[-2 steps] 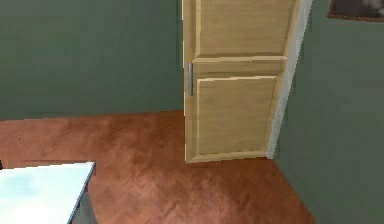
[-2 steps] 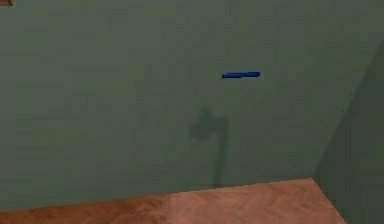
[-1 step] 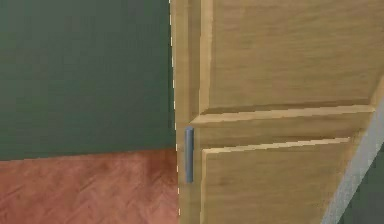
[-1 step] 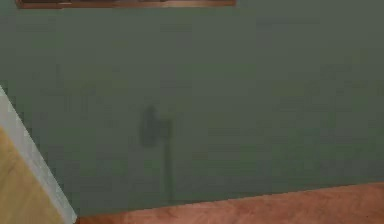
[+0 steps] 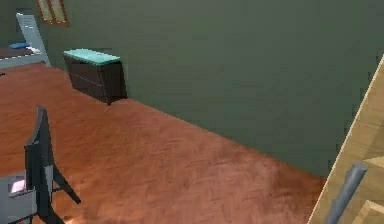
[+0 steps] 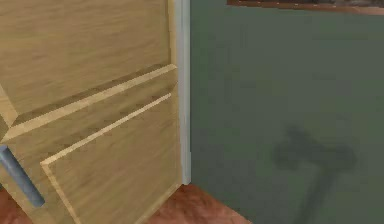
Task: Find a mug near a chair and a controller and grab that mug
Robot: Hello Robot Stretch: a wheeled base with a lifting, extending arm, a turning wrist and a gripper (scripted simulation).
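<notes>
A dark upright piece with slanted legs, shaped like a chair back [image 5: 40,160], stands at the forward view's lower left. A small pale grey object [image 5: 14,187] lies beside it at the left edge; I cannot tell what it is.
A dark cabinet with a teal top [image 5: 95,72] stands against the green wall [image 5: 230,70]. A white piece of furniture [image 5: 28,42] sits far left. Red-brown floor [image 5: 180,160] lies ahead. A wooden door [image 6: 90,110] with a grey handle [image 6: 22,178] stands close by, beside a white frame [image 6: 183,90].
</notes>
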